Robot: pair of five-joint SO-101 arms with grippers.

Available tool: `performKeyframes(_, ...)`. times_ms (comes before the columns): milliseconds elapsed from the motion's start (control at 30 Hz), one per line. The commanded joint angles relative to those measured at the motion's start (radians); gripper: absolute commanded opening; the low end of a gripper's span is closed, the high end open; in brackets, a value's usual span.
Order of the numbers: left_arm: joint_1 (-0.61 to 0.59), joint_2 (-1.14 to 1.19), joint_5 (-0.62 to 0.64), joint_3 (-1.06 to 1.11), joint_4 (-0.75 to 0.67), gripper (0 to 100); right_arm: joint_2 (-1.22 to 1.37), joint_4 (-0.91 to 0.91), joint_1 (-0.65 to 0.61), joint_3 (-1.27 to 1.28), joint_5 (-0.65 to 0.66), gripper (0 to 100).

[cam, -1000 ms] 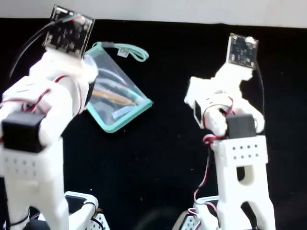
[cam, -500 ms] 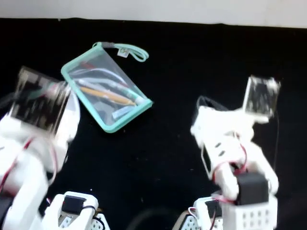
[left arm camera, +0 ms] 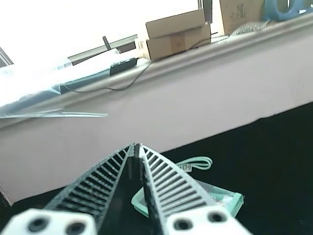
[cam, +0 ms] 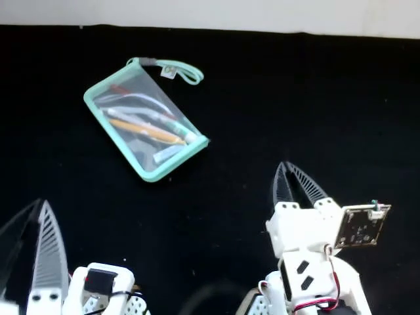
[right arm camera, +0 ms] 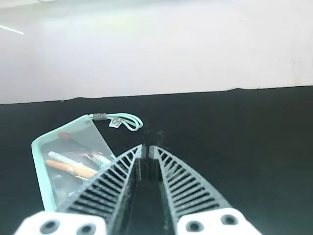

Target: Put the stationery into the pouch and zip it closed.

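Pouch: the pouch (cam: 146, 118) lies flat on the far left part of the bench (cam: 308, 92), slanted, with its strap (cam: 182, 71) pointing to the far side.
Stationery: the pens (cam: 147, 131) lie inside the pouch, seen through its clear side. Nothing loose lies beside it.
Zip: the dark zip pull (cam: 148, 62) sits at the strap corner. I judge the zip is closed, but the teeth are too small to be sure.
Left pincer: the left pincer (cam: 41, 205) is at the near left edge, well apart from the pouch. Its fingers are pressed together and it holds nothing.
Right pincer: the right pincer (cam: 286, 167) is at the near right, also well apart from the pouch. Its tips meet and it is empty.
Change: one second ago both arms stood high over the bench, and the left one covered the left side of the pouch. Since then both have folded back to the near edge.
Pouch since then: it has not moved.
Meaning: both arms have gone to rest and the pouch is filled, so the task looks finished.
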Motion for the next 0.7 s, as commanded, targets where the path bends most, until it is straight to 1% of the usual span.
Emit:
performKeyframes(0, -0.008, -0.067, -0.008, 0.081, -0.003, 1, -0.019, -0.005, -0.002, 0.024, 0.014, 2.9)
performKeyframes(100, -0.008, -0.145, -0.008, 0.225, -0.006, 1, -0.018, -0.027, -0.001, 0.038, 0.014, 2.9)
performKeyframes(167, -0.008, -0.194, -0.008, 0.354, -0.04, 1, -0.019, -0.062, -0.001, 0.076, 0.014, 2.9)
performKeyframes(233, -0.012, -0.245, -0.008, 0.504, -0.103, 1, -0.019, -0.105, 0.016, 0.127, 0.014, 2.9)
performKeyframes(367, -0.012, -0.357, -0.008, 0.816, -0.276, 1, -0.019, -0.197, 0.082, 0.246, 0.014, 2.9)
performKeyframes(500, -0.013, -0.437, -0.008, 1.104, -0.46, 1, -0.019, -0.259, 0.088, 0.392, 0.014, 2.9)
performKeyframes(567, -0.013, -0.452, -0.008, 1.221, -0.517, 1, -0.019, -0.26, 0.09, 0.446, 0.014, 2.9)
performKeyframes(667, -0.013, -0.452, -0.008, 1.353, -0.56, 1, -0.019, -0.262, 0.091, 0.501, 0.014, 3.3)
